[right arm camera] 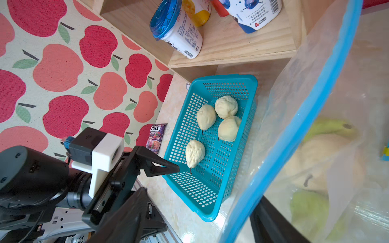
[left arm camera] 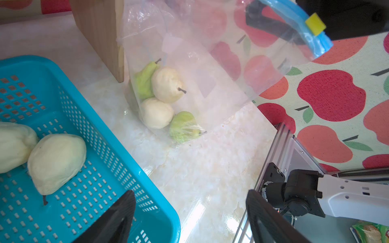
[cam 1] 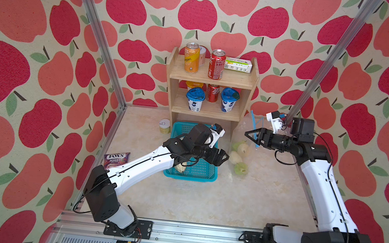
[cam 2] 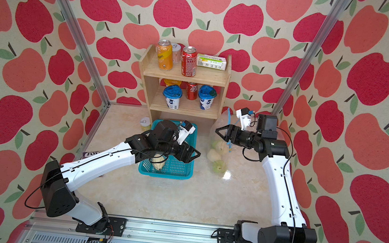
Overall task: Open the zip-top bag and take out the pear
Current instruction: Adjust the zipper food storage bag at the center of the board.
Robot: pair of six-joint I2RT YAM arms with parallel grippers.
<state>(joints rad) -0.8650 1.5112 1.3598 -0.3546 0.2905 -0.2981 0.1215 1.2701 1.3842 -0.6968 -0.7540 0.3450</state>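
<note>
Bag (cam 1: 240, 134) leans against shelf side (cam 1: 254, 76), just beside basket (cam 1: 190, 177).

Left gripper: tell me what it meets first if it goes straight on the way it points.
Most likely the clear bag, low on its side wall, with the pears right behind it. The left gripper points over the basket rim at it; height is unclear.

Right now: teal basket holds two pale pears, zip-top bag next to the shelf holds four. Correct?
Not quite. The teal basket holds four pale pears, not two; the right wrist view shows all four. The zip-top bag next to the shelf does hold four.
</note>
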